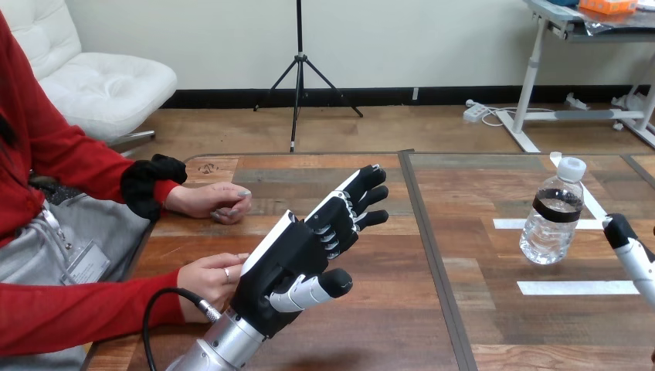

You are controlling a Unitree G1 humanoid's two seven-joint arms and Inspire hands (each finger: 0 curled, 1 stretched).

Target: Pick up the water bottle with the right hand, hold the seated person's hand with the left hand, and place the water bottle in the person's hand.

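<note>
A clear water bottle [553, 212] with a white cap and a black band stands upright on the table at the right. A finger of my right hand [627, 249] shows at the right edge, just right of the bottle and apart from it. My left hand [309, 246] is raised over the table's left half, fingers straight and spread, thumb out. The person's near hand [210, 278] rests on the table edge right behind my left hand's back; whether they touch I cannot tell. The person's far hand [210, 201] lies loosely curled on the table further back.
White tape strips [575, 287] lie on the table near the bottle. A dark seam [429, 255] runs down the wooden table's middle. The person sits at the left side.
</note>
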